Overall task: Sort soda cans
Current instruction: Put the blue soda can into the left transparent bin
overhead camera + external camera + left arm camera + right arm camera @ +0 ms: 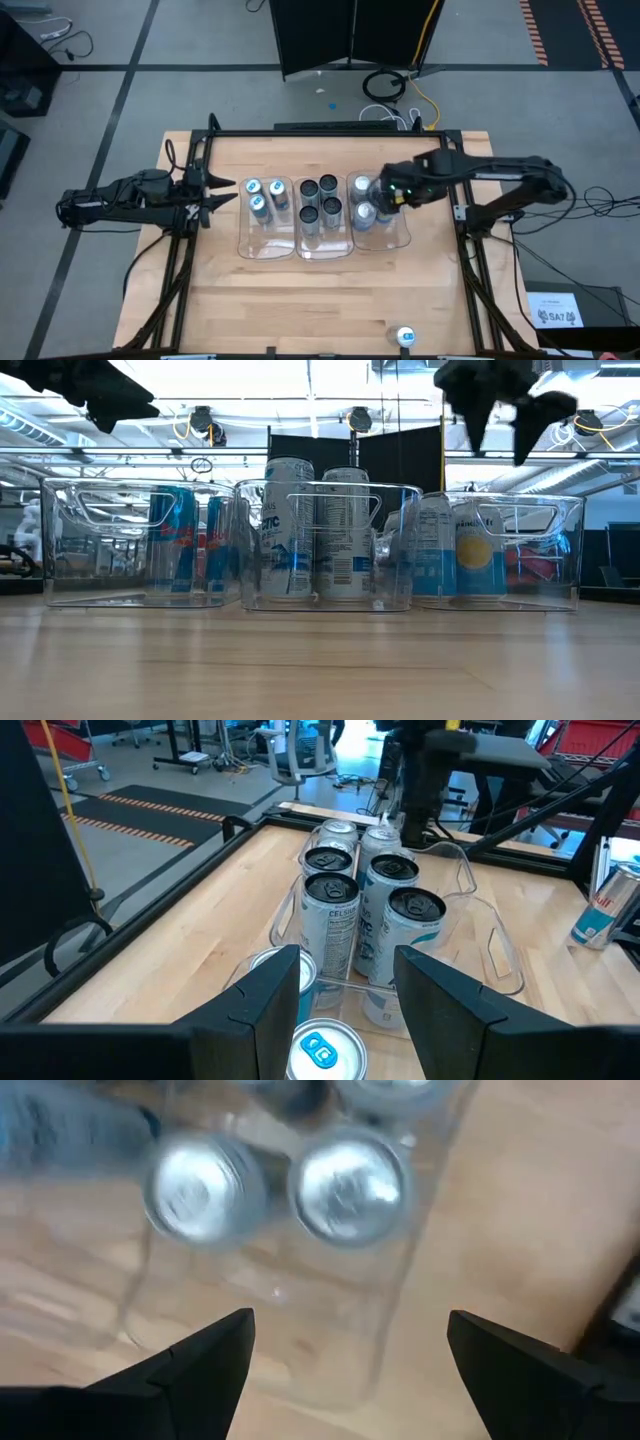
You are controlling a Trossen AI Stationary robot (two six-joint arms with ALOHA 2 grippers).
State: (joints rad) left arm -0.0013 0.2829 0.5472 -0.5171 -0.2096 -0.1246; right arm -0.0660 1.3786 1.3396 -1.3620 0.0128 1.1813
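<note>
Three clear trays stand side by side, and the middle tray (325, 246) is your landmark. It holds four dark-topped cans (319, 200). The tray to its left (264, 245) holds three blue-marked cans (263, 194); the tray to its right (385, 238) holds silver-topped cans (360, 198), at least three, though the arm hides part of that tray. So nearly all of the soda cans look sorted by kind. What you have left, as far as I can judge, is one blue-marked can (405, 337) standing alone, well apart from the middle tray at the table's near edge.

Your right gripper (345, 1355) hangs above the right tray, jaws wide apart and holding nothing. Your left gripper (345, 985) waits beyond the left tray, jaws partly apart, empty.
</note>
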